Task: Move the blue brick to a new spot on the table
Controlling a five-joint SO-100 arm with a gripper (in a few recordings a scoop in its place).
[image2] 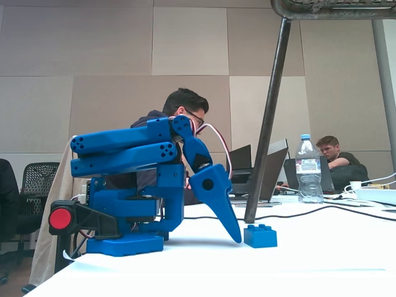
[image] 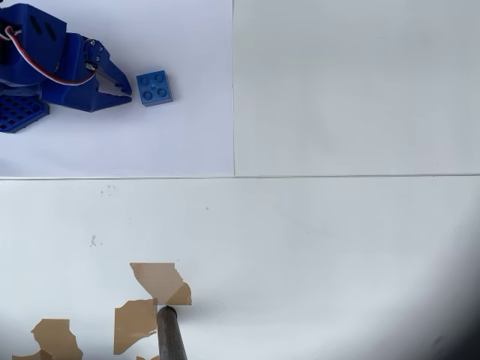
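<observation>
From my remote station, I see the blue brick [image: 154, 88] sitting flat on the table [image: 337, 247], studs up, near the far left corner of the overhead view, on the bright white panel just left of the vertical seam [image: 233, 90]. The gripper [image: 122, 88] rests just beside it, fingertips pointing at the brick's left face with a thin strip of bare table between them; nothing is grasped. The two tips sit close together with a small notch of light between them, so the fingers look nearly closed, though I cannot tell for sure whether they are fully clenched.

In the fixed view, the brick [image2: 260, 236] stands alone on the table [image2: 322, 260] and the gripper [image2: 235, 238] slants down steeply, its pointed tip reaching the surface just left of the brick, apart from it. The blue arm [image2: 127, 151] is folded low over its base, red and white wires [image2: 213, 133] looping over the wrist.

Along the table's near edge in the overhead view, brown chipped patches [image: 160, 281] break the white surface, and a dark metal pole [image: 171, 335] rises beside them. The same pole [image2: 267, 124] leans across the fixed view. Behind the table, a person [image2: 185, 108] bends forward over a laptop [image2: 269, 173], a water bottle [image2: 307, 170] stands further right, and another person [image2: 334, 154] sits beyond it.
</observation>
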